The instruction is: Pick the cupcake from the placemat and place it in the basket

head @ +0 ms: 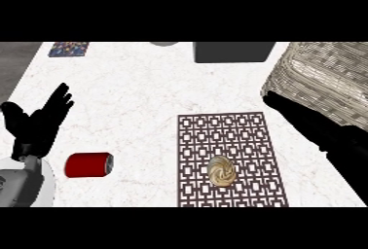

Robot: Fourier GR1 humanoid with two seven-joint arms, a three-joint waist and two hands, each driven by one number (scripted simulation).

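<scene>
**Right hand (327,133) open and empty, cupcake (221,171) waiting on the placemat (230,131)**

The robot's right hand comes in over the right edge of the counter (144,97), fingers (284,106) stretched straight and pointing toward the far left. It holds nothing. It lies in the gap between the placemat and the woven basket (323,73), which fills the counter's far right corner. From there both the pick and the drop look to be a short move away, which is probably why this arm, and not the other, is the one over the work.

The cupcake stands alone on the near half of the patterned placemat, close to the counter's near edge and apart from the hand. Nothing touches it. Seen from above, it shows only its swirled top, so the fingers would likely have to come down around its sides rather than press on the frosting.

The left hand (39,121) rests open, fingers up, by the left edge and takes no part. A red can (88,165) lies on its side just beside that arm, well apart from the placemat, so it should not get in the way. A grey box (233,51) sits at the far edge, next to the basket.

By this showing the task has not yet reached its grasp: the hand must first swing back toward the near edge and settle over the cupcake.
</scene>
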